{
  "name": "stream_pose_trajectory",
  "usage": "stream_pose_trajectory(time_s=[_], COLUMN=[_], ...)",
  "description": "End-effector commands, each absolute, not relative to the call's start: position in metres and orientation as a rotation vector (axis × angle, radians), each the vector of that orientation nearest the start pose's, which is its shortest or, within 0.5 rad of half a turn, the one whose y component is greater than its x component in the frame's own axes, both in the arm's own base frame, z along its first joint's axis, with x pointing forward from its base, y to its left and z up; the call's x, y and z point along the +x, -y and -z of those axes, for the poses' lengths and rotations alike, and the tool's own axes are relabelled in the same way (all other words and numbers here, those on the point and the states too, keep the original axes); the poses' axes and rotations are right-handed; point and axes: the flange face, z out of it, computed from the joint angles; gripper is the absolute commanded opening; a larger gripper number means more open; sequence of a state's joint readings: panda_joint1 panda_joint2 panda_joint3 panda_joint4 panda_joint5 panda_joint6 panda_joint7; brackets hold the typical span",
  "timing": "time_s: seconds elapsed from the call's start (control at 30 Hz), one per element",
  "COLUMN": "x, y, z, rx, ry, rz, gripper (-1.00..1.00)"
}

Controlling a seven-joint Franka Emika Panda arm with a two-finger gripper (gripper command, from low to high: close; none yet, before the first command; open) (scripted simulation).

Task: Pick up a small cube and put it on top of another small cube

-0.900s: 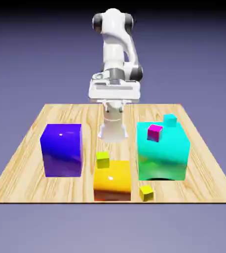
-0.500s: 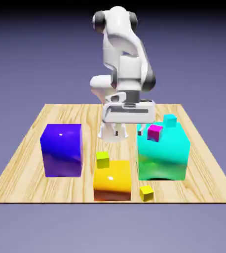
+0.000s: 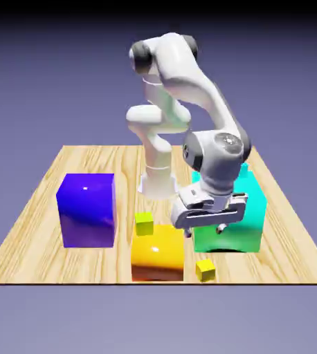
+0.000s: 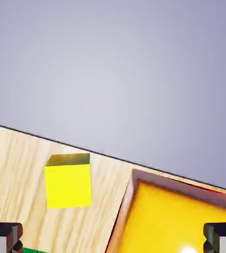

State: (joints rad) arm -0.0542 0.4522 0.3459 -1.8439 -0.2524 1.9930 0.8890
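Pincer: mine, spread, nothing between its tips; it hangs above the worktop, between the orange-yellow block and the teal block.
Small yellow cube: on the worktop near its front edge, just beside the orange-yellow block, below my pincer.
Lime-green cube: on top of the orange-yellow block.
Blue block: at the exterior view's left.

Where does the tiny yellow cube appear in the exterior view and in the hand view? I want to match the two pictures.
Exterior view: the tiny yellow cube sits on the table near its front edge, low and right of the middle.
Hand view: it shows lower left, on the wood, between the finger tips but apart from them.
Shared landmark: the big orange-yellow block stands right beside the cube in both views.
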Motion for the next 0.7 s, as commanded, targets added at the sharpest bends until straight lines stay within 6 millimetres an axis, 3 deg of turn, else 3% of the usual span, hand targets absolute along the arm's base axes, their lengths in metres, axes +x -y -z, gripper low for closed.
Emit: stream_pose_trajectory(time_s=[0.0,0.23,0.43,0.5,0.63,0.67], x=[0.594,0.610,0.615,0.615,0.587,0.584], y=[-0.153,-0.172,-0.177,-0.177,-0.167,-0.166], z=[-0.265,-0.206,-0.154,-0.152,-0.099,-0.095], rx=[-3.245,-3.284,-3.267,-3.265,-3.266,-3.265], ry=[-0.776,-0.754,-0.753,-0.753,-0.753,-0.753], rz=[-0.367,-0.744,-1.078,-1.091,-1.091,-1.091], gripper=[0.00,0.00,0.00,0.00,0.00,0.00])
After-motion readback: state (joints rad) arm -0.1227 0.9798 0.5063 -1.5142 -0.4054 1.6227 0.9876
